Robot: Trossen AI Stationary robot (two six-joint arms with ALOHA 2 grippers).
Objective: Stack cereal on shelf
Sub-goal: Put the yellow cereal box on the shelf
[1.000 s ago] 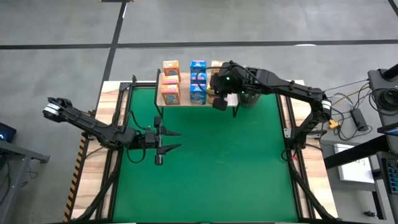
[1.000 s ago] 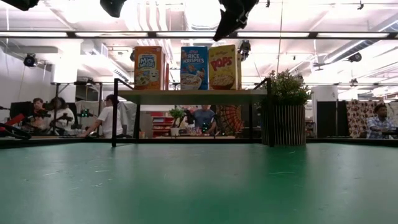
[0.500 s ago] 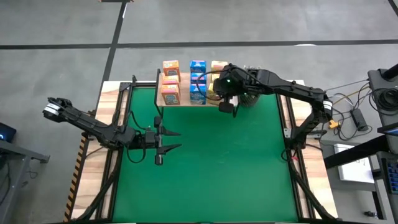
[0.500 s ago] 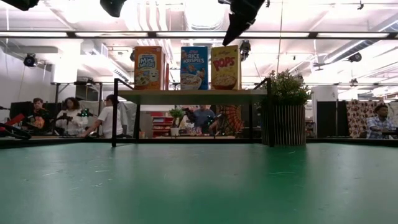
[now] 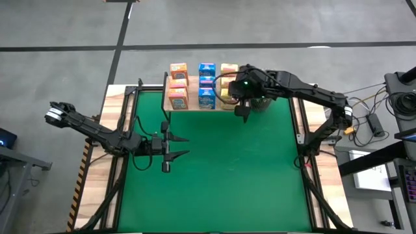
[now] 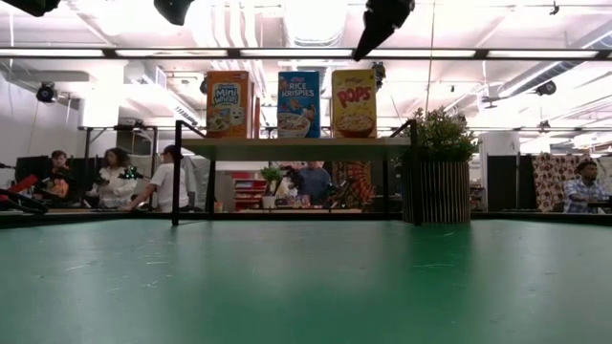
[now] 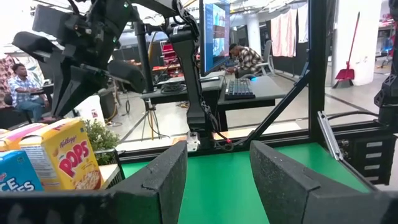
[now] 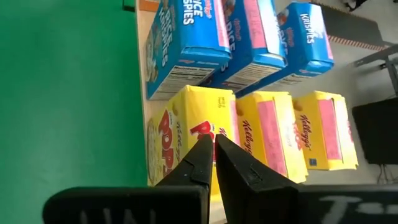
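Note:
Nine cereal boxes stand in three rows on the light-wood shelf at the mat's far edge: orange-pink, blue, yellow. In the low view the front boxes stand upright on the board, with the yellow one at the right. My right gripper is shut and hangs just above and right of that front yellow box, clear of it. My left gripper is open and waits over the mat's left part.
A potted plant stands at the shelf's right end, close under my right arm. The green mat spreads in front of the shelf. People sit at desks in the room beyond the table.
My right gripper has moved from the top of the front yellow box toward the table's right, coming clear of it. That box, tilted a second ago, now stands upright and a little farther right on the shelf.

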